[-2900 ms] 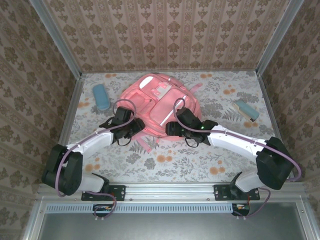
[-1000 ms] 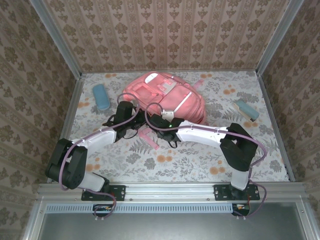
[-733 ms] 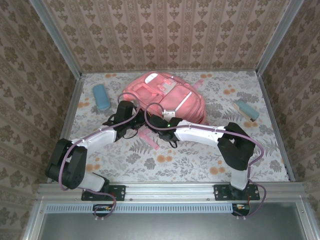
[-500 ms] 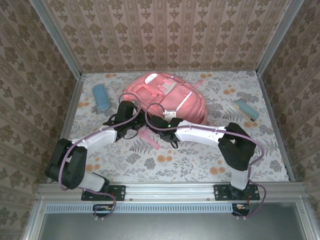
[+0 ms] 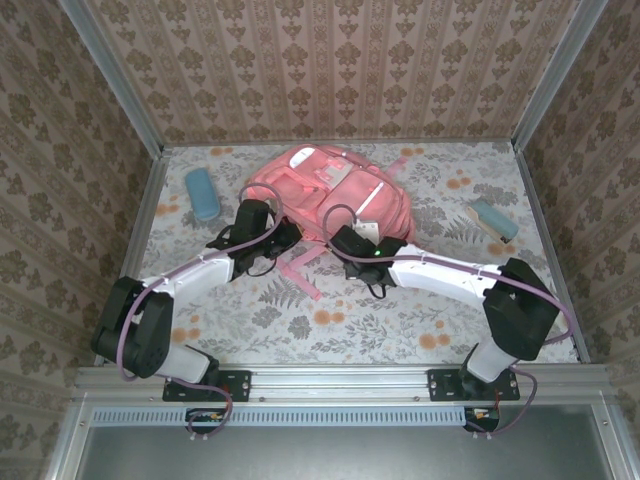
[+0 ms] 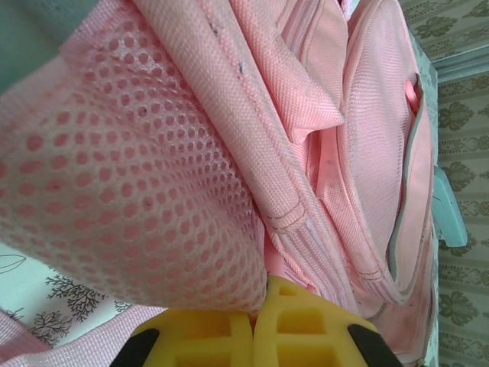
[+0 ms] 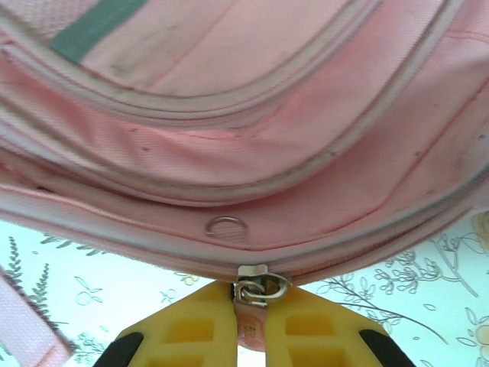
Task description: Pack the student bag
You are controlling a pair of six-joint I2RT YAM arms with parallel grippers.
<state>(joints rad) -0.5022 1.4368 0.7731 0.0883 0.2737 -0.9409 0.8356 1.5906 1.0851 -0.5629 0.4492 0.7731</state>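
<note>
Student bag lies toward the back of the table, about the middle of it, pink and slumped with its front pockets facing up and a loose strap trailing toward the arms. From where I stand both arms reach in at its near edge, one from either side.

The left gripper is at the bag's left flank. In its wrist view the yellow pads are pressed together on a fold of pink mesh (it looks like a side pocket), so it is clenched on the bag's fabric.

The right gripper sits against the near rim. Its wrist view shows the yellow pads closed on the zipper pull, the metal slider sitting just above the fingertips on the zip line, with a small metal ring a little higher on the seam.

Off to the left a blue case rests on the flowered cloth, well apart from the bag. A pale teal case lies near the right edge.
</note>
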